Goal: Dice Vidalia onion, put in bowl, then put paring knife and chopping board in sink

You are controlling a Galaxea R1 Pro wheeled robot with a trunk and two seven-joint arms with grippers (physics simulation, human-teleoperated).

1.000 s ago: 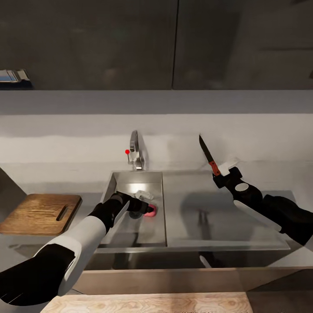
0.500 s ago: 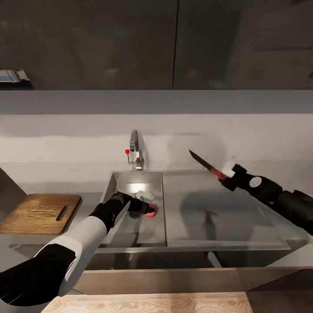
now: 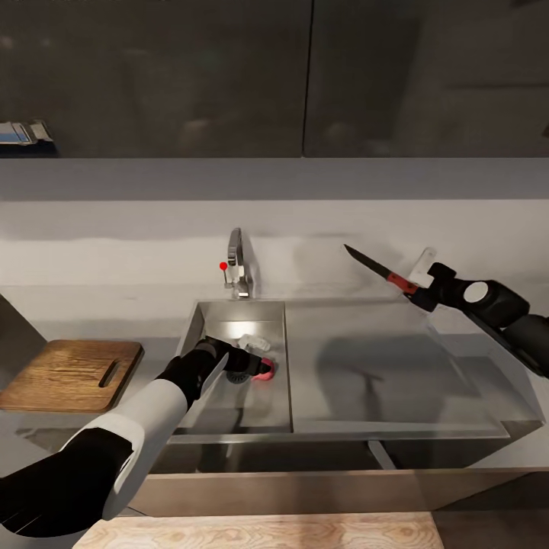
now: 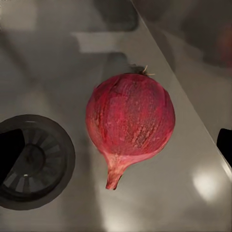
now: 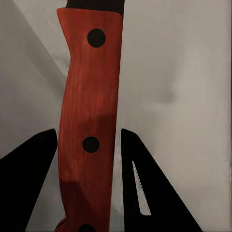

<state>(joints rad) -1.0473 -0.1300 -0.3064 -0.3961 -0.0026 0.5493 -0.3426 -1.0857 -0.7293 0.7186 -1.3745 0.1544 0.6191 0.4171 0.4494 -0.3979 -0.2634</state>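
The onion (image 4: 129, 123), red-skinned with a short stem, lies on the floor of the sink (image 3: 229, 316) beside the round drain (image 4: 31, 166). In the head view the onion (image 3: 264, 371) peeks out past my left gripper (image 3: 248, 357), which reaches down into the basin. My left gripper (image 4: 117, 145) is open, its dark fingertips wide apart on either side of the onion, touching nothing. My right gripper (image 3: 421, 291) is shut on the reddish handle (image 5: 89, 121) of the paring knife (image 3: 377, 268), held above the drainboard (image 3: 381, 366) with the blade pointing left. The chopping board (image 3: 72, 374) lies left of the sink. The bowl is out of view.
The chrome tap (image 3: 238, 267) with a red dot stands behind the basin. Dark wall cabinets (image 3: 305, 76) hang above the grey wall. A pale wooden surface (image 3: 259, 534) crosses the bottom edge. A blue-and-white object (image 3: 23, 133) sits at the far left.
My right arm has swung the knife to the right and slightly up, tipping the blade from nearly upright to pointing left. The left arm and the onion have stayed put.
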